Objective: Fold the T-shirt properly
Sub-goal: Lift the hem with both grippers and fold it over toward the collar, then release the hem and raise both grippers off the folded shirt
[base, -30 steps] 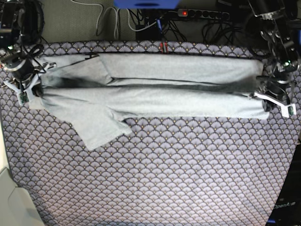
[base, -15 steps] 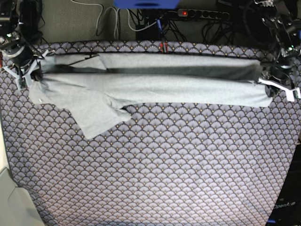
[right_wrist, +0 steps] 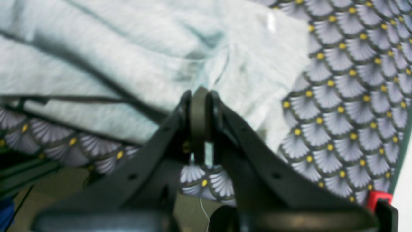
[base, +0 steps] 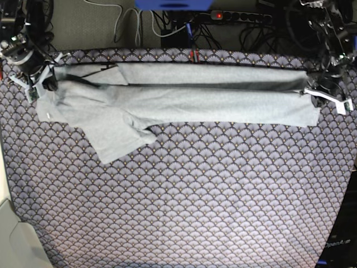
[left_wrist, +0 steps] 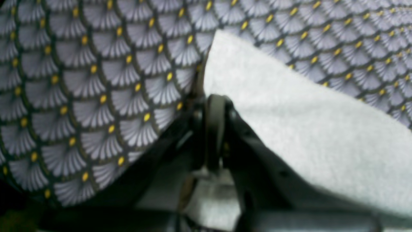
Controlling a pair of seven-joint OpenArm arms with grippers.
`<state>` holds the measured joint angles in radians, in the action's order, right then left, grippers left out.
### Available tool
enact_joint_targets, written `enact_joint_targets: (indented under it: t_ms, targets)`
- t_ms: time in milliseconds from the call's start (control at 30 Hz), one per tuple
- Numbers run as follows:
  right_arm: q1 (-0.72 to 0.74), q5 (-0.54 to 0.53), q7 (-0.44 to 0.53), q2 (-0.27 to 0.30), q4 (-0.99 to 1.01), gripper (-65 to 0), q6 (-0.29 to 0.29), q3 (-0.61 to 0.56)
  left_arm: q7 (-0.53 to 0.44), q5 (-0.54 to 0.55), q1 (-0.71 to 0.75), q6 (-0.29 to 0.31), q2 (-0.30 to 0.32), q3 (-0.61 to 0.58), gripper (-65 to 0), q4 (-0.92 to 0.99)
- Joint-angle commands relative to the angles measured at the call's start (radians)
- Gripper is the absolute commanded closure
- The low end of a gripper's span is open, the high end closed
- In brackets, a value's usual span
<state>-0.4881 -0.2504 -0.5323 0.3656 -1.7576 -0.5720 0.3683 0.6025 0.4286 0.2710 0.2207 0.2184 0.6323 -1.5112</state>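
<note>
We hold the T-shirt (base: pixel 184 100) stretched lengthwise along the tablecloth's (base: pixel 195 201) far edge, left gripper (base: pixel 317 96) and right gripper (base: pixel 42 78) each clamped on an opposite end.

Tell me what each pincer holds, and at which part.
Both hold the T-shirt: the left pincer at a corner of one end, the right pincer at the opposite, sleeve end.

tablecloth (base: pixel 195 212) near half apparently open
</note>
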Motion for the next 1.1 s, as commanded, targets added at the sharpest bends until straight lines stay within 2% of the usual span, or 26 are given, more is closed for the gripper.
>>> enact_joint_targets:
  t_ms: [0,100,200,300,433,533,600,1067]
  targets:
    - [-0.002,-0.007,0.018,0.016,-0.012,0.0,-0.004,0.01,-0.022,0.006,-0.005,-0.002,0.017,0.005,-0.9,-0.009]
    - [0.002,-0.008,-0.027,0.016,0.0,0.0,-0.007,0.01,-0.02,0.006,-0.005,-0.001,0.019,-0.019,-4.5,-0.007]
    - [0.01,-0.01,-0.079,0.019,0.002,-1.6,-0.007,0.01,-0.02,0.006,0.0,-0.001,0.023,-0.059,-17.6,-0.009]
    - [0.01,-0.01,-0.091,0.022,0.002,-8.6,-0.007,0.01,-0.02,0.006,0.001,-0.001,0.023,-0.065,-30.2,-0.013]
    - [0.012,-0.008,-0.09,0.023,0.002,-20.1,-0.007,0.01,-0.02,0.006,-0.003,-0.001,0.022,-0.065,-39.2,-0.01]
    - [0.025,-0.008,-0.09,0.031,0.002,-26.0,-0.007,0.01,-0.02,0.006,-0.003,-0.001,0.023,-0.065,-41.1,-0.009]
    - [0.029,-0.007,-0.09,0.031,0.002,-27.3,-0.007,0.011,-0.02,0.006,-0.003,-0.001,0.023,-0.065,-41.0,-0.009]
    - [0.032,-0.007,-0.09,0.036,0.002,-27.3,-0.007,0.01,-0.02,0.006,-0.045,-0.001,0.017,-0.067,-41.0,0.099]
